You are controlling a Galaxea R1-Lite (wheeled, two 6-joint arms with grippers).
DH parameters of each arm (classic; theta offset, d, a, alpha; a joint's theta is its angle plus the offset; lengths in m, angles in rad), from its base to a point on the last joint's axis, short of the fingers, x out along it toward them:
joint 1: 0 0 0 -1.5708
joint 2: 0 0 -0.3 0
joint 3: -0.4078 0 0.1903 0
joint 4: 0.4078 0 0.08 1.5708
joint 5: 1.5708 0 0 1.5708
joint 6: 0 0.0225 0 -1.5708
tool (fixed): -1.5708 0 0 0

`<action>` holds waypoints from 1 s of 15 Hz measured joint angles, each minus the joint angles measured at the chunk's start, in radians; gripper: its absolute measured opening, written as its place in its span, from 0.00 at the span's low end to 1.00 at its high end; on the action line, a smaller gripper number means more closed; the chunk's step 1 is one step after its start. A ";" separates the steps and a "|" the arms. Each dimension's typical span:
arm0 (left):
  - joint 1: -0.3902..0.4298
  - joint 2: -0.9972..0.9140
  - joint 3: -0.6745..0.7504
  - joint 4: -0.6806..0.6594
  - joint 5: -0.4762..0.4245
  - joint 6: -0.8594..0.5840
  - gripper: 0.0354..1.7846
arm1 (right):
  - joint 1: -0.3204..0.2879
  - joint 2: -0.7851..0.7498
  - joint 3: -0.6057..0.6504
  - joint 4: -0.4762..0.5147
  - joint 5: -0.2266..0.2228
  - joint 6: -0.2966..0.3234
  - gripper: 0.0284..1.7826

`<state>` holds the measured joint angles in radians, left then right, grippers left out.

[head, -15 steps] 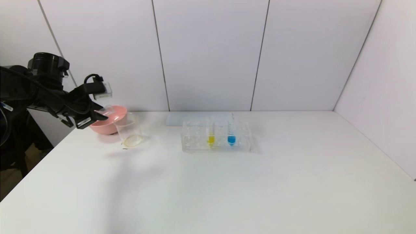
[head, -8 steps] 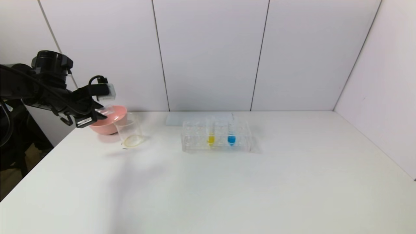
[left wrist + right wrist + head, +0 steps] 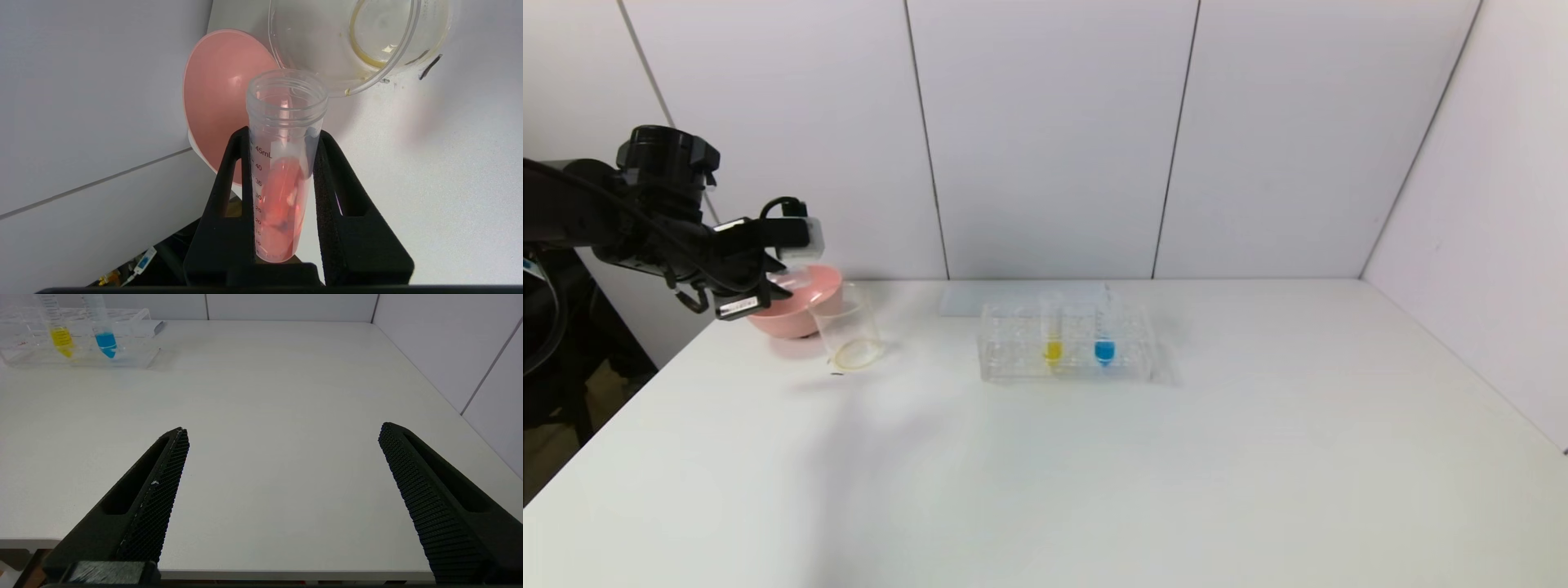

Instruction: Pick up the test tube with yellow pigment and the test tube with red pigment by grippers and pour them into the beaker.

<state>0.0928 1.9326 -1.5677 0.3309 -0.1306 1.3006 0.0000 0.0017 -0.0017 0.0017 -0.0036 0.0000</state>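
Note:
My left gripper (image 3: pixel 768 282) is shut on the test tube with red pigment (image 3: pixel 282 171), held tilted with its open mouth toward the beaker (image 3: pixel 847 327). In the left wrist view my left gripper (image 3: pixel 282 134) grips the tube, and red-pink liquid lies along its lower part. The beaker (image 3: pixel 359 36) shows a yellowish ring at its bottom. The test tube with yellow pigment (image 3: pixel 1053 331) stands in the clear rack (image 3: pixel 1066 343); it also shows in the right wrist view (image 3: pixel 59 328). My right gripper (image 3: pixel 282 433) is open and empty above the table's near edge, out of the head view.
A pink bowl (image 3: pixel 796 306) sits just behind the beaker at the table's far left. A blue-liquid tube (image 3: pixel 1104 335) stands in the rack beside the yellow one. A pale flat sheet (image 3: pixel 980 298) lies behind the rack. The table's left edge is close to the bowl.
My left gripper has turned slightly with the red tube, bringing the tube's mouth closer over the beaker. The rack and beaker have not moved.

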 joint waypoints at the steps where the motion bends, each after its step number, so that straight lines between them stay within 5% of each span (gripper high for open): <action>1: -0.001 0.000 0.000 0.000 0.003 0.009 0.23 | 0.000 0.000 0.000 0.000 0.000 0.000 0.95; 15: -0.034 0.007 0.004 -0.031 0.092 0.059 0.23 | 0.000 0.000 0.000 0.000 0.000 0.000 0.95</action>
<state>0.0589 1.9398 -1.5638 0.3002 -0.0389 1.3596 0.0000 0.0017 -0.0017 0.0017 -0.0036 0.0000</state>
